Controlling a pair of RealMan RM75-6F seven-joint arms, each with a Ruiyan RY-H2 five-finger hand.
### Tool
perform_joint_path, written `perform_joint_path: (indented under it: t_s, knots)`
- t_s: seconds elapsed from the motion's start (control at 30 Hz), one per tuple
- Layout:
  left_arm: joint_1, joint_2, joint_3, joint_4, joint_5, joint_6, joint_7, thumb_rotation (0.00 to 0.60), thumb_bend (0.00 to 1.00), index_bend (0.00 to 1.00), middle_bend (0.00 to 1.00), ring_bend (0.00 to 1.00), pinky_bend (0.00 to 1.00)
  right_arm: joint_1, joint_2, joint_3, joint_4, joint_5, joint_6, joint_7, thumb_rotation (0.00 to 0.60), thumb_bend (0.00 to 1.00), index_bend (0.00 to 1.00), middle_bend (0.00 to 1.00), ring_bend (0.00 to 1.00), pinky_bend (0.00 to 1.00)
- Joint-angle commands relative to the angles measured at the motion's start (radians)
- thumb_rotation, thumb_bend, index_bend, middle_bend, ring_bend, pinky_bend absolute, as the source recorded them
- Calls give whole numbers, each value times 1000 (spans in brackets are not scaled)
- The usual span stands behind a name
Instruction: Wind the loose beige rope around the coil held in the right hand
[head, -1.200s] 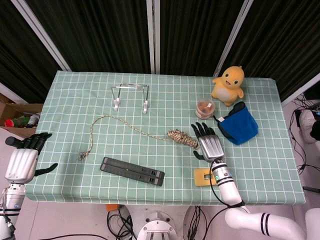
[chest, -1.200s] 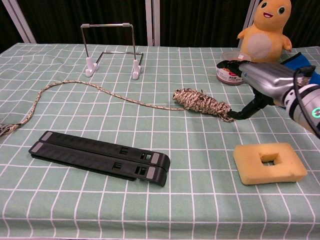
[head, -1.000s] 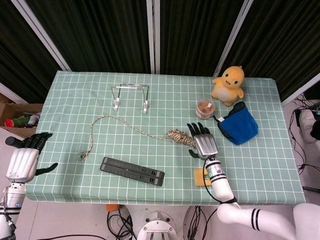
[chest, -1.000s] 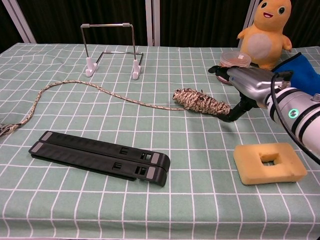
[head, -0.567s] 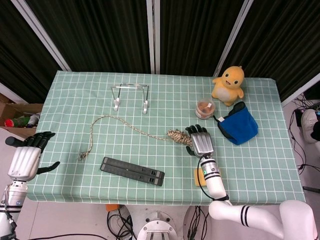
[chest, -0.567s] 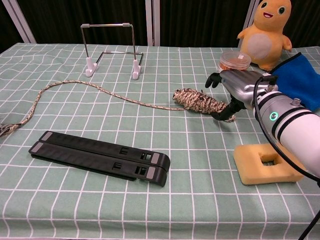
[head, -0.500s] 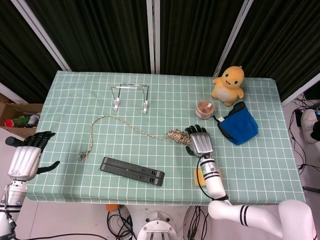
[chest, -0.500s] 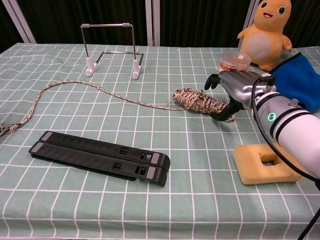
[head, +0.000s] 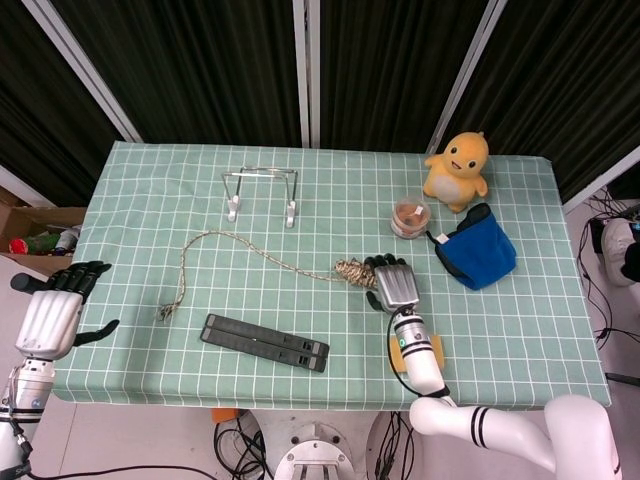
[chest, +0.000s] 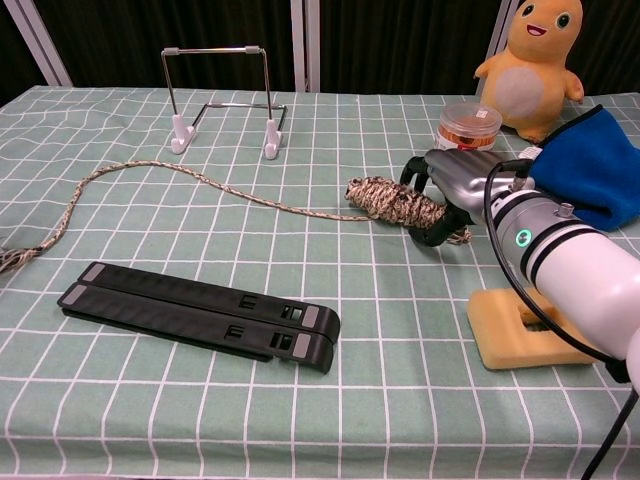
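Both views show a surface (head: 140, 180) covered in green checked cloth. The coil (chest: 398, 203) of beige rope lies on the cloth near the middle-right, its long axis roughly left to right. The right hand (chest: 452, 180) sits over the coil's right end, dark fingers (chest: 432, 232) curling down around it and touching the winding; whether the coil is actually clamped cannot be told, and it rests on the cloth.

The loose rope (chest: 170, 170) runs from the coil's left end leftward across the cloth, bends near the left side and ends in a frayed tip (head: 166, 312).

The left hand (head: 52, 312) hangs off the left edge of the surface, fingers spread, grasping nothing.

Other items: a long black folded bar (chest: 200, 310) in front of the rope; a wire stand (chest: 220, 100) behind it; a yellow sponge with a square hole (chest: 515, 325) under the right forearm; a small jar (chest: 468, 125), a blue cloth (chest: 590, 165) and a yellow plush toy (chest: 528, 65) at the far right.
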Motion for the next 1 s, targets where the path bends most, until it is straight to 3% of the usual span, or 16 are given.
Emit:
perform_joint_path:
  t_s: [0.03, 0.43, 0.8, 1.0]
  knots:
    - [0, 0, 0, 1, -1, 0, -1, 533, 150, 186, 182, 171, 240, 5, -5, 0, 6, -5, -2, 11, 600, 326, 323, 330, 240, 448]
    - [-6, -5, 0, 7, 1, -4, -1, 537, 150, 186, 182, 171, 243, 28, -23, 6, 28, 17, -21, 22, 600, 395, 415, 414, 355, 574]
    - [-18, -15, 2, 14, 0, -21, -4, 536, 151, 187, 186, 171, 250, 14, -43, -11, 93, -88, 29, 136, 600, 611, 742, 634, 578, 809]
    - [-21, -17, 3, 13, -2, -25, 0, 535, 150, 187, 186, 171, 251, 4, -44, -18, 124, -133, 34, 201, 600, 698, 852, 699, 650, 886]
